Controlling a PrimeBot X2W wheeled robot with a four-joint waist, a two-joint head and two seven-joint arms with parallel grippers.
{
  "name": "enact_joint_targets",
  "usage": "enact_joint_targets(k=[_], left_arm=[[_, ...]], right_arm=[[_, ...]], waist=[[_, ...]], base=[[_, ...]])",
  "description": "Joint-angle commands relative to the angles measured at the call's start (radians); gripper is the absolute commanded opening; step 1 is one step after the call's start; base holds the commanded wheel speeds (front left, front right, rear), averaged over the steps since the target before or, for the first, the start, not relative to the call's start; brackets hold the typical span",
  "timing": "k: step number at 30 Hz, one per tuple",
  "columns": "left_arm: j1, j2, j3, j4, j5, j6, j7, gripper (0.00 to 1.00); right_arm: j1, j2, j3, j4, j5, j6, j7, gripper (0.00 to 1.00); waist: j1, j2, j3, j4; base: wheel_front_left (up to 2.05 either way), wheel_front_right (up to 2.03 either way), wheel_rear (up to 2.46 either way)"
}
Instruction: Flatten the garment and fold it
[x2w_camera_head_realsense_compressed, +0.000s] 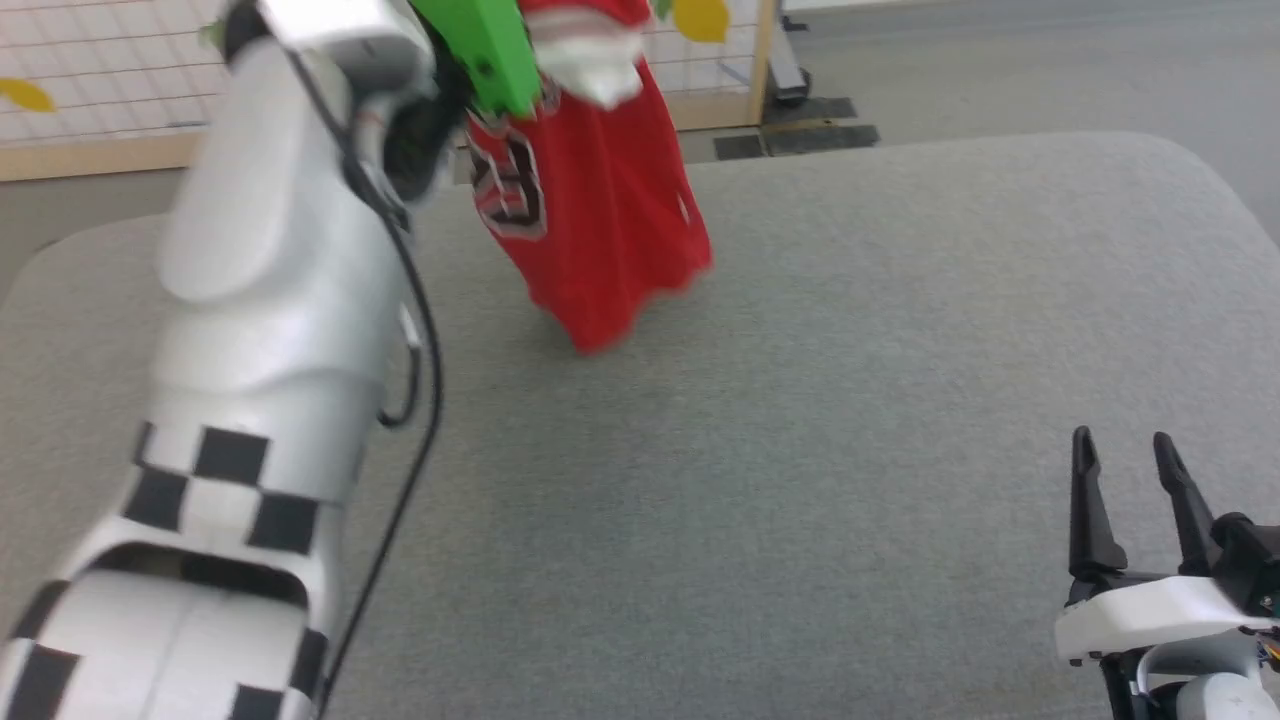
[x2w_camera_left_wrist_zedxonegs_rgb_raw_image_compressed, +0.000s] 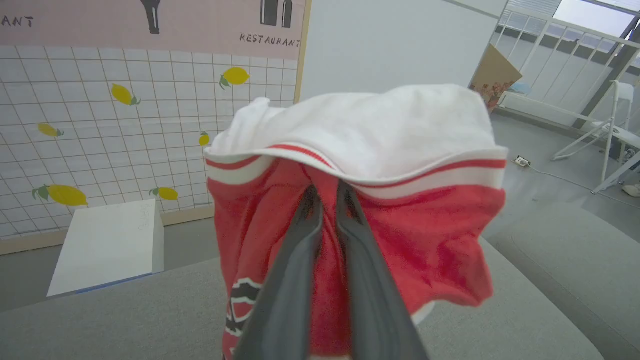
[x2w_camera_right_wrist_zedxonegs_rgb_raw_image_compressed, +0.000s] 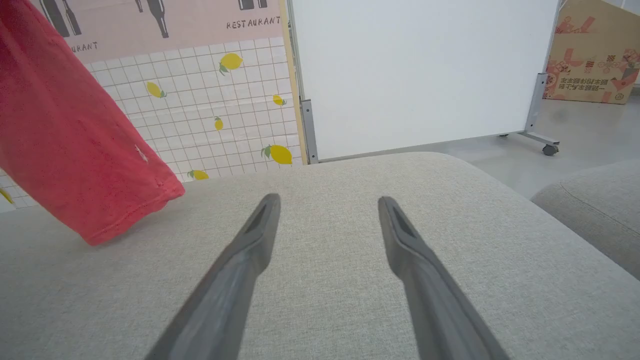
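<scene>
Though limp, garment (x2w_camera_head_realsense_compressed: 600, 200) in left claw (x2w_camera_left_wrist_zedxonegs_rgb_raw_image_compressed: 327, 192).

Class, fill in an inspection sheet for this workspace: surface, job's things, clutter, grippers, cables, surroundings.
Surface: grey cushion, smooth.
Job's things: red jersey hangs bunched from the left gripper, white sleeve on top, low end near the cushion; not flattened yet.
Clutter: nothing seen.
Grippers: left gripper shut on the jersey; right gripper open, empty, low over the cushion.
Cables: black cable runs along the left arm.
Surroundings: lemon-print panel, whiteboard, cardboard box, white block.
</scene>
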Motion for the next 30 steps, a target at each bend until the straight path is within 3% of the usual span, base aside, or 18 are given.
enact_joint_targets(k=[1,15,23,24,25,30], left_arm=[[0.029,-0.007,-0.012,0.009,-0.002,-0.004,0.003,0.00],[0.239,-0.055,-0.225,0.237,0.051,0.006,0.025,0.00],[0.296,-0.058,-0.296,0.306,-0.021,0.002,0.106,0.00],[0.297,-0.058,-0.299,0.300,-0.038,0.004,0.111,0.05],[0.294,-0.058,-0.306,0.292,-0.052,0.006,0.116,1.00],[0.269,-0.058,-0.287,0.242,-0.129,0.017,0.126,1.00]], right_arm=[[0.009,0.001,-0.004,-0.003,0.002,-0.002,-0.007,1.00],[-0.040,0.001,0.003,-0.012,0.022,-0.002,-0.010,1.00],[-0.051,0.001,0.009,-0.008,0.032,-0.002,-0.010,1.00],[-0.050,0.001,0.009,-0.007,0.033,-0.002,-0.010,1.00],[-0.048,0.001,0.008,-0.005,0.032,-0.002,-0.010,1.00],[-0.037,0.001,0.009,0.003,0.032,-0.002,-0.010,1.00]], waist=[[0.0001,-0.0001,0.021,-0.022],[0.0001,-0.0001,0.155,-0.028],[0.0001,-0.0001,0.180,-0.026],[0.0001,-0.0001,0.178,-0.023],[0.0001,-0.0001,0.172,-0.019],[0.0001,-0.0001,0.127,0.002]], base=[[0.00,0.00,0.00],[0.00,0.00,0.00],[0.00,0.00,0.00],[0.00,0.00,0.00],[0.00,0.00,0.00],[0.00,0.00,0.00]])
